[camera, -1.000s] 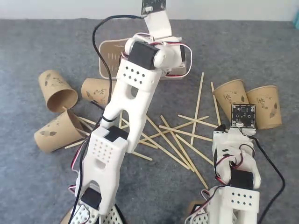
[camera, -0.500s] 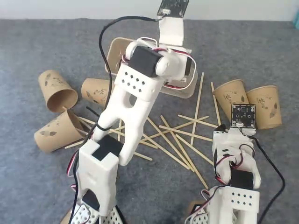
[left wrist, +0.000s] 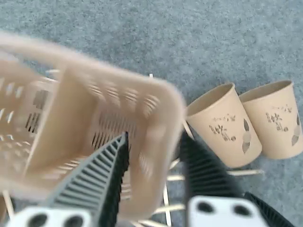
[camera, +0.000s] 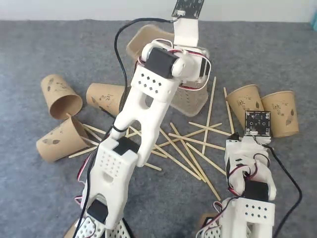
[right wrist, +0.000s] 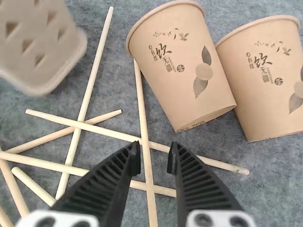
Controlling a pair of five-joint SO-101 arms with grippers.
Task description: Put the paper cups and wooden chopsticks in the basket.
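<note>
Left gripper (left wrist: 154, 142) is letting go of the basket (left wrist: 61, 109) wall (basket tilted), right gripper (right wrist: 154, 146) hangs barely parted, empty, over chopsticks (right wrist: 141, 118).

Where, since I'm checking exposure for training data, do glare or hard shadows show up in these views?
Nowhere clearly. High view: soft, even light on the carpet, no hard shadow under the left arm. Left wrist view: no glare on the basket. Right wrist view: the cups are evenly lit, with only thin soft shadows beneath them and the chopsticks.
</note>
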